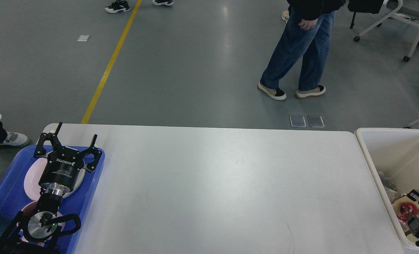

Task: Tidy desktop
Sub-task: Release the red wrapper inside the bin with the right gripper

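The desktop is a wide white tabletop that fills the middle of the head view. My left gripper is open and empty, and hovers over the far end of a blue tray at the left edge. My right gripper shows only partly at the lower right, low inside a white bin. A red can lies right beside its dark fingers. I cannot tell whether they touch or hold it.
The tray holds a white plate and a pink plate under my left arm. The bin holds wrappers. A person in jeans walks on the grey floor beyond the table. A chair stands at the far right.
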### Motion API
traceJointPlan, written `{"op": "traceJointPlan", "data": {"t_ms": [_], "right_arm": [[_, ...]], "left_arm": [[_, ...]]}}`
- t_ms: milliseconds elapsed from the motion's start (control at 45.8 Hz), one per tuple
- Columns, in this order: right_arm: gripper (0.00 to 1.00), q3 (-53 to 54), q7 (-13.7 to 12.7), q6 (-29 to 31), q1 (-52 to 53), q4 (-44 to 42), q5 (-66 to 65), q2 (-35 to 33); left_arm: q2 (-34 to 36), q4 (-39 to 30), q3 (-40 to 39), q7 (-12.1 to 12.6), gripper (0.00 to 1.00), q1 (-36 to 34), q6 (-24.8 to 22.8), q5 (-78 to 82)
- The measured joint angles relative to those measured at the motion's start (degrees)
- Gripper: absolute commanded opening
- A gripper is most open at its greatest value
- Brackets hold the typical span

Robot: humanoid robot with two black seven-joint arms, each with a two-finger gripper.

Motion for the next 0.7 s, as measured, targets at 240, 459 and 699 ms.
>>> {"op": "traceJointPlan", "data": {"t_ms": [240, 459, 699], "right_arm": [[0.98, 3.88, 0.97, 0.37, 5.13, 0.47, 0.86, -4.21], [1.00, 18.09, 5.53, 6.00, 14.51, 0.55, 7.70, -7.03], [1.00, 49.96, 6.23, 10.12, 19.39, 7.21, 10.78, -9.74]], "left_arm": [[-0.03, 0.00, 0.00, 0.00, 0.96, 0.00, 0.00, 0.02], [-0.02, 0.00, 0.00, 0.00, 0.96, 0.00, 0.00, 0.03], [-0.01, 0.00, 0.00, 0.01, 0.96, 0.00, 0.00, 0.03]]}}
